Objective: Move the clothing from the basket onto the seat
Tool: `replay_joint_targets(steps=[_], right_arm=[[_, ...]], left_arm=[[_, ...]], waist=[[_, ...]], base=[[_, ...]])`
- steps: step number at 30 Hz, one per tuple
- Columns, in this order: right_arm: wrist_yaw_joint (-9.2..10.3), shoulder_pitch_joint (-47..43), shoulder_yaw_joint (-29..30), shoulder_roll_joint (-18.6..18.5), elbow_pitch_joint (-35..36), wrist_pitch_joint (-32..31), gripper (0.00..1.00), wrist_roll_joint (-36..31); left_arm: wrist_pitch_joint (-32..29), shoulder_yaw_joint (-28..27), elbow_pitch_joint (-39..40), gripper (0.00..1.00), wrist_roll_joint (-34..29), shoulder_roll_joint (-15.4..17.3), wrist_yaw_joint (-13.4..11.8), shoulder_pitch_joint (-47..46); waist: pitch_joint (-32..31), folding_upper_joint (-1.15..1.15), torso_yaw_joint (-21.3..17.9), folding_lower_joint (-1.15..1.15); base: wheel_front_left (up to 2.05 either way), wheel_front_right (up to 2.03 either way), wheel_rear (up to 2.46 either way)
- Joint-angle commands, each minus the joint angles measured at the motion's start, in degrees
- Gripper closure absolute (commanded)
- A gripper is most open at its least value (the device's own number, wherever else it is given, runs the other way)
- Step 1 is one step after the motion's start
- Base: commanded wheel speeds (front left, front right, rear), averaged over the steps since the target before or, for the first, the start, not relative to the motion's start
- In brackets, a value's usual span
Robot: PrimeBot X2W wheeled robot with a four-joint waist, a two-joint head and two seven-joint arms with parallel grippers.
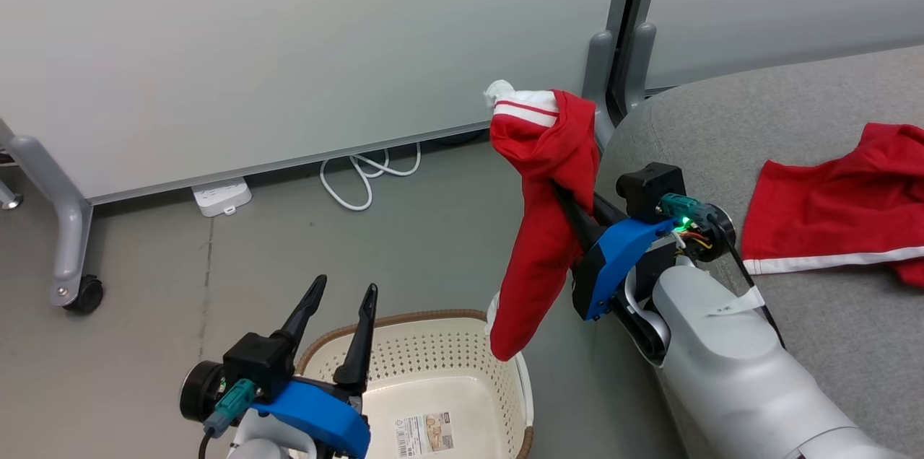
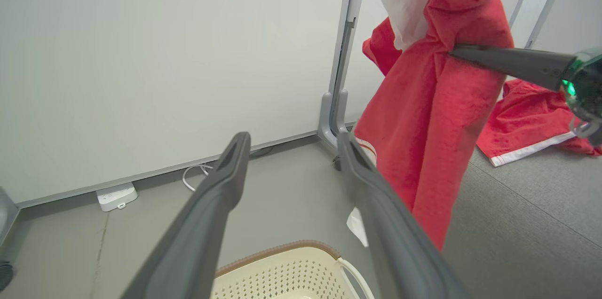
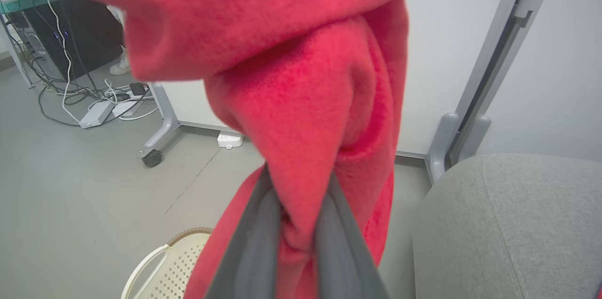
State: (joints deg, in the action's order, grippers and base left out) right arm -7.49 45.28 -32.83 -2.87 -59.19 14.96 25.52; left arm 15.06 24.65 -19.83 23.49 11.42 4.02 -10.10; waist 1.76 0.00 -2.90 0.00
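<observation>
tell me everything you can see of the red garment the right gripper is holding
The red garment is soft, fuzzy-looking bright red fabric, with a white striped trim band bunched at its top. The right gripper is shut on its middle, so it folds over the fingers and hangs in a long crumpled drape, off the floor. Its lower tip dangles by the right rim of the basket, beside the front edge of the seat. I cannot tell whether it brushes either.
</observation>
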Motion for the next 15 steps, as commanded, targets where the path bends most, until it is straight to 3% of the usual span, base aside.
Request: replay_joint_targets(steps=[1,15], right_arm=[[-0.01,-0.89,0.4,-0.03,0.44,0.31,1.0,-0.54],[-0.02,-1.17,1.18,-0.03,0.74,0.32,1.0,-1.05]], left_arm=[[0.15,-1.15,-0.17,0.0,-0.97,-0.53,0.64,0.66],[0.16,-7.08,-1.27,0.0,-6.26,-4.0,3.18,1.81]], waist=[[0.05,0.0,0.05,0.0],[0.24,0.0,-1.21,0.0]], base=[[0.0,0.0,0.0],[0.0,0.0,0.0]])
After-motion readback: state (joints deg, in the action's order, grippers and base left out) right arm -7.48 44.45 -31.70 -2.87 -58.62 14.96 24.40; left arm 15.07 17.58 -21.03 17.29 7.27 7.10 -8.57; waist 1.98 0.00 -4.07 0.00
